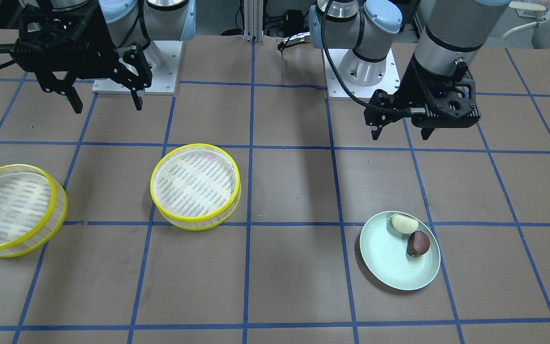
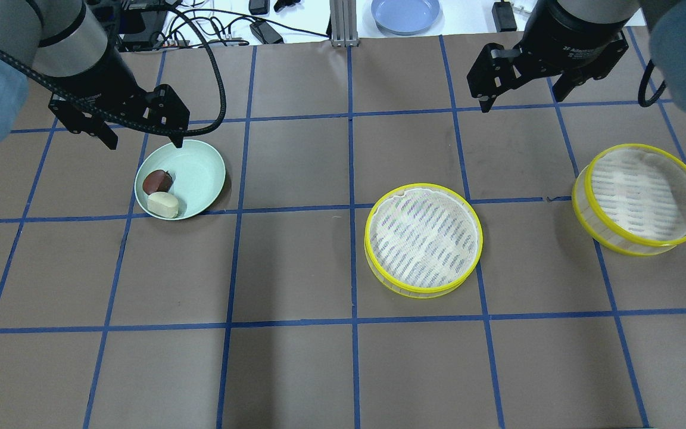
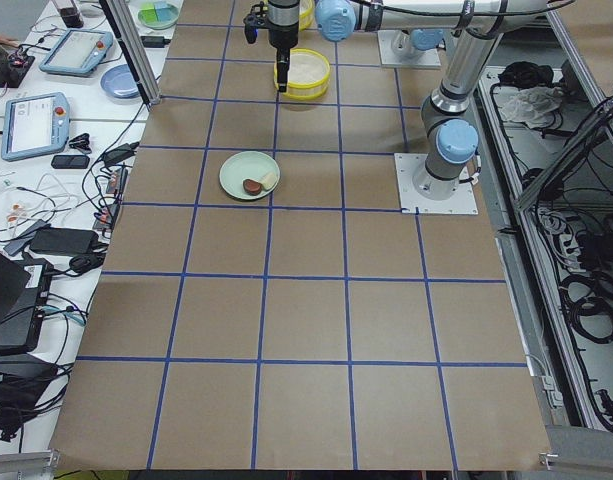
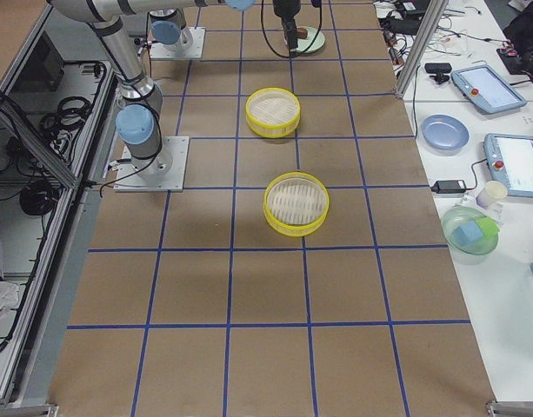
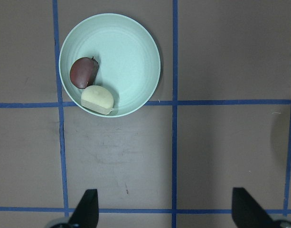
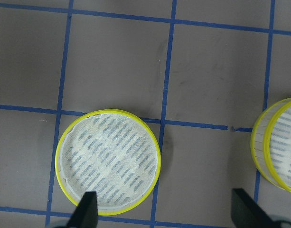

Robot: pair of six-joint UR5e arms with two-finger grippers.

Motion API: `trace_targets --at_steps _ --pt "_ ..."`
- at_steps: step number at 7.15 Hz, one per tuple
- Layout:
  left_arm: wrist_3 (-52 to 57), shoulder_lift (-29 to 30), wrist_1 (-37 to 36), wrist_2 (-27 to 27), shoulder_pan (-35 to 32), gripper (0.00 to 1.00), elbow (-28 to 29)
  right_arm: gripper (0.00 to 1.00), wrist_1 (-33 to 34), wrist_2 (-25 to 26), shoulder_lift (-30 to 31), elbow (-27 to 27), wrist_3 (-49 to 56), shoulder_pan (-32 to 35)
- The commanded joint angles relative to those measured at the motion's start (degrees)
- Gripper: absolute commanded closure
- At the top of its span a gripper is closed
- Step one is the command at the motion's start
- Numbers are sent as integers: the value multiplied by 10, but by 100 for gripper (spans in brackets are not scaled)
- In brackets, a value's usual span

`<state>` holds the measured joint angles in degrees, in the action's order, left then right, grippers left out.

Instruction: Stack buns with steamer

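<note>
A pale cream bun [image 1: 405,223] and a glossy dark reddish-brown bun [image 1: 418,243] lie side by side on a pale green plate [image 1: 385,260]. They also show in the overhead view, cream bun [image 2: 162,205], brown bun [image 2: 157,181], plate [image 2: 200,170]. Two yellow-rimmed steamer trays stand empty, one near the table's middle [image 2: 423,238] and one at the right [image 2: 641,199]. My left gripper [image 2: 143,142] is open and empty, raised by the plate's near edge. My right gripper [image 2: 521,101] is open and empty, raised beyond the two steamers.
A blue plate [image 2: 405,13] sits past the table's far edge. The arm bases [image 1: 361,71] stand on white mounting plates at the robot's side. Blue tape lines grid the brown table. Tablets, cables and dishes lie on the side benches [image 4: 492,165].
</note>
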<state>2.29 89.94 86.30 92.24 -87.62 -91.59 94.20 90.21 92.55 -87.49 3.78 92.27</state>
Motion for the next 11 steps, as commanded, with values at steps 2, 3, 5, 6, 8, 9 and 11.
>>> trace_targets --at_steps 2,3,5,6,8,9,11 --pt "-1 -1 -10 0 1 0 -1 0 -1 1 -3 4 0 0" --pt "0 2 -12 1 4 0 -2 0 0 8 -3 4 1 -1" --pt "-1 2 -10 7 8 0 -4 0 0 8 -3 4 1 -2" --pt "-1 8 -11 5 8 0 -4 0 -4 9 -2 4 1 -2" --pt "-1 13 -11 3 10 0 -5 0 -5 4 -2 4 1 -2" --pt "-2 20 -11 4 17 0 -5 0 -5 6 -2 4 2 -2" --pt "-11 30 -20 -1 66 0 -25 0 -4 6 -3 4 1 -2"
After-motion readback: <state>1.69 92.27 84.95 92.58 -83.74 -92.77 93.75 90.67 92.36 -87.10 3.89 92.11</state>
